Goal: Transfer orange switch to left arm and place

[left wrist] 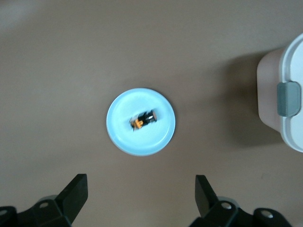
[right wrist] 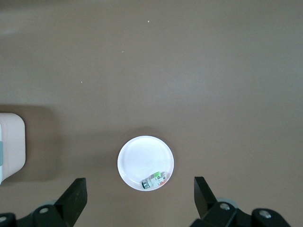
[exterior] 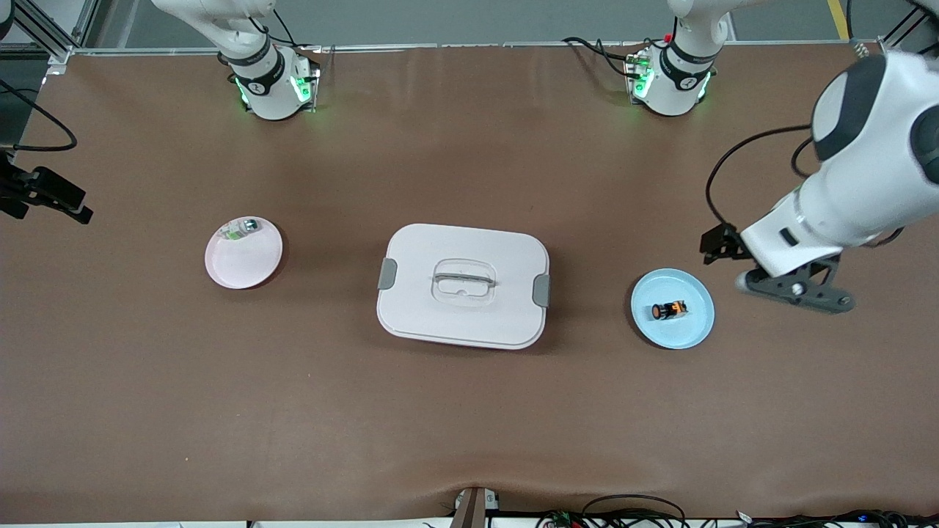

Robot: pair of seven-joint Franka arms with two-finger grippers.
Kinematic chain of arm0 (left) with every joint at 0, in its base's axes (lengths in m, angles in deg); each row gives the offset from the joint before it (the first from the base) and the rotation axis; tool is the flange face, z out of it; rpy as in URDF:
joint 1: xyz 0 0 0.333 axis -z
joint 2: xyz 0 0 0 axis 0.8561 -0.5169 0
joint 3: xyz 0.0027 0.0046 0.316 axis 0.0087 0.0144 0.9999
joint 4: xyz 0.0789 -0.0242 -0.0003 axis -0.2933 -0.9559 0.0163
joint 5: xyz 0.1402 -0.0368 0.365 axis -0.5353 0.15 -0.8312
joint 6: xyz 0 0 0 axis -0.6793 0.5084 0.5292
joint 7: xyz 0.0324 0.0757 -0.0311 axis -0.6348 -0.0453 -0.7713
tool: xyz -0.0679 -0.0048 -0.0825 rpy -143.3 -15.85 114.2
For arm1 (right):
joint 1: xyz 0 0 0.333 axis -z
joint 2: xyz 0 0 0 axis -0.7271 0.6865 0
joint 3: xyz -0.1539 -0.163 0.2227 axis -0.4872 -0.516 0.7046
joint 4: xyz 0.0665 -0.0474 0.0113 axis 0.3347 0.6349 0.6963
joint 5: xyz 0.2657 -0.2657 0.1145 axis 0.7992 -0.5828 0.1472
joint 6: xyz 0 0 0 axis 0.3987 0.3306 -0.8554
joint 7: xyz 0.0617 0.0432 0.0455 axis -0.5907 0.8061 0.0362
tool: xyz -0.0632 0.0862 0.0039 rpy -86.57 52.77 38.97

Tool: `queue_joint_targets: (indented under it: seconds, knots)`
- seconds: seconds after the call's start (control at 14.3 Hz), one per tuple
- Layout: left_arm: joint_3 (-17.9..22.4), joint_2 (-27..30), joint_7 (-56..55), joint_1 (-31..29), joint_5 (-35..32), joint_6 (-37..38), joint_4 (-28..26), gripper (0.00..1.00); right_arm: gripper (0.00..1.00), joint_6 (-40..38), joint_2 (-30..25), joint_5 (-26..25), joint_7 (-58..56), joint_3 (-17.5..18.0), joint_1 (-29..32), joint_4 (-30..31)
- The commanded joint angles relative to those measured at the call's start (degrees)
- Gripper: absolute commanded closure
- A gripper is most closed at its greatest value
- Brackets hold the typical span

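The orange switch lies on its side on a light blue plate, toward the left arm's end of the table; the left wrist view shows it too. My left gripper is open and empty, high in the air over the table beside that plate. The white box with grey latches stands shut at the table's middle, and its edge shows in the left wrist view. My right gripper is open and empty, high over a pale round plate. It is at the left edge of the front view.
The pale pink plate toward the right arm's end holds a small green-and-silver clear piece, also in the right wrist view. The box corner shows there. Cables lie along the table edge nearest the front camera.
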Motion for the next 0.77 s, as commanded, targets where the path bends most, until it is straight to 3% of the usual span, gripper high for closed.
queue_joint_targets:
  seconds: [0.0,0.7]
  knots:
    - [0.3,1.2,-8.0,-0.3,0.8,4.3,1.9,0.00,0.00,-1.1,0.5,-0.7,-0.3,2.1,1.7,-1.3]
    - [1.3,1.2,-8.8,-1.7,1.1,7.2,2.5,0.00,0.00,-1.0,0.6,-0.4,0.2,2.1,1.3,-1.5]
